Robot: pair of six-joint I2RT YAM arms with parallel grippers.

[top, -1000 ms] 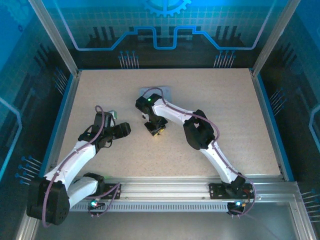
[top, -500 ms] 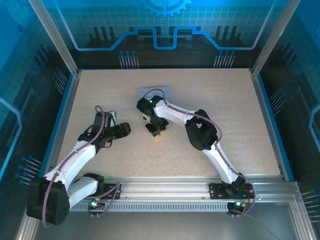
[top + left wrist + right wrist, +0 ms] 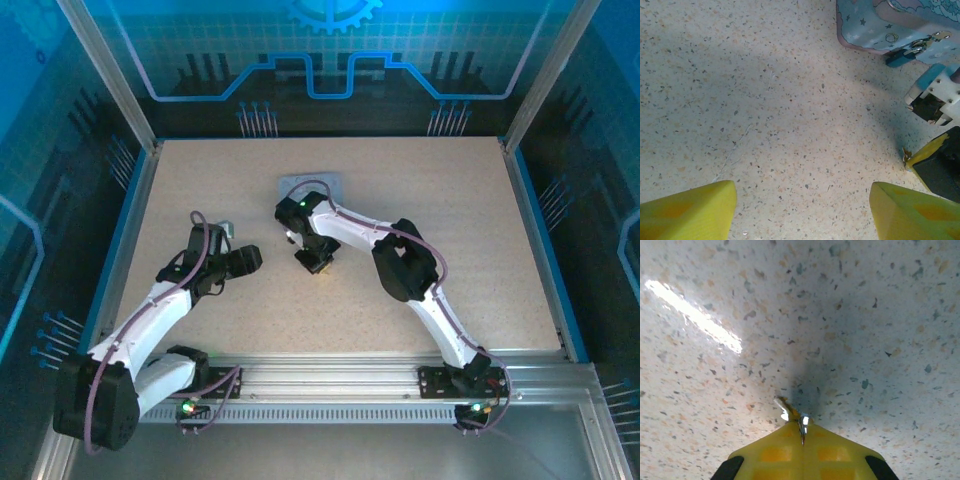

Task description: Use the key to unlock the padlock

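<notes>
The right jaws, low over the worktop (image 3: 450, 220) at the end of the right arm (image 3: 400, 262), are pressed fully together. A thin metal sliver, the key (image 3: 783, 408), sticks out from their very tip; it looks pinched there, though so little of it shows that I cannot say how firm the hold is. The left jaws, on the left arm (image 3: 160, 300), stand wide apart with only bare worktop between them. The padlock (image 3: 899, 57) hangs at the near edge of the tin (image 3: 865, 25). From the right jaws it lies near, on the far side; the left jaws are farther off to the left, so the right arm is the nearer one. The padlock's body lies slanted, its free end pointing away from the tin. I judge the key must enter along that line, but the keyhole itself cannot be seen.
</notes>
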